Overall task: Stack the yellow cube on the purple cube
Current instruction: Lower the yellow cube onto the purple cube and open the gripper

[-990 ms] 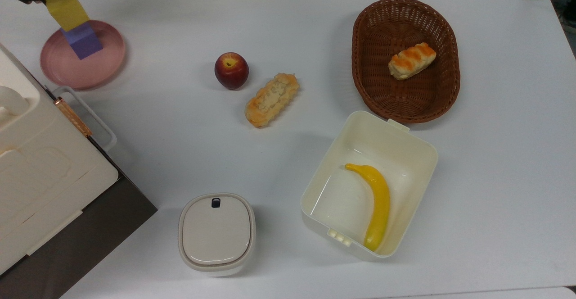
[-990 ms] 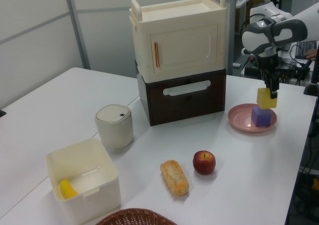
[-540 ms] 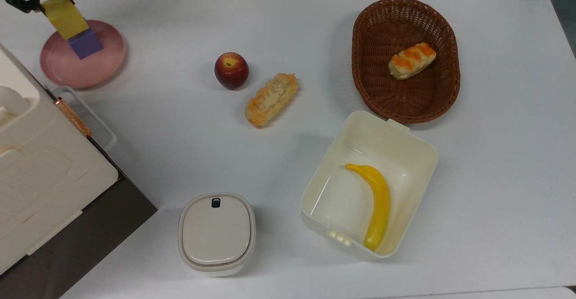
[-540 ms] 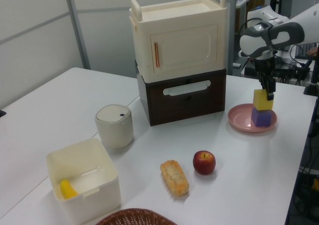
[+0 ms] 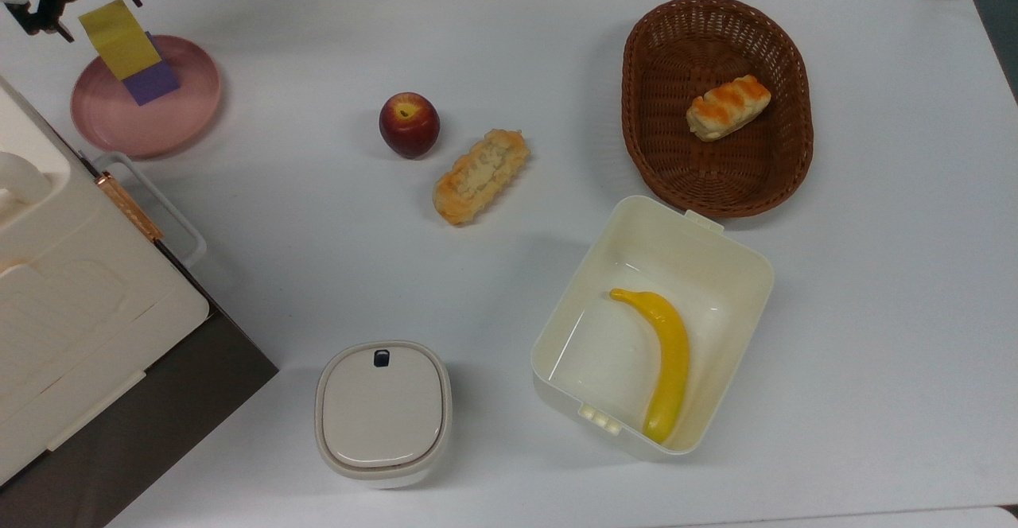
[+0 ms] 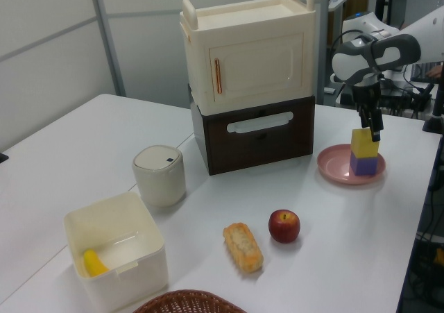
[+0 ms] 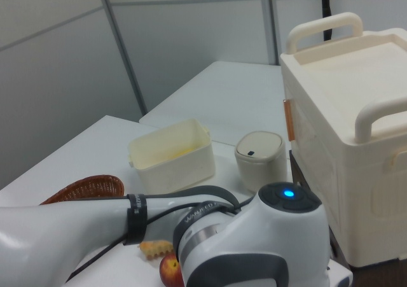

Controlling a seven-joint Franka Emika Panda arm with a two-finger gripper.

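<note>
The yellow cube [image 6: 364, 143] now sits squarely on the purple cube [image 6: 365, 164], the two touching with no gap visible in the left view. A second ago it hung clear above the purple cube, and half a second ago it was just reaching it, so the lowering has finished. The stack stands on the pink plate [image 5: 171, 126], near the far left corner of the counter [image 5: 509, 51] in the top view, just beside the cream cabinet [image 6: 246, 53].

The hand [image 6: 373, 124] is at the top of the yellow cube, its fingers reaching down along the cube's upper part. In the top view its dark fingertips now stand a little off the cube's two sides, where before they pressed against it; I judge the hand to be open, having just let go. The arm's body [image 7: 254, 242] looms large in the right view.

For the task, this means the piling is as good as done: the yellow cube rests on the purple one under its own weight and looks level. What remains, in my judgement, is a straight lift away, without brushing the cube and knocking it off.
</note>
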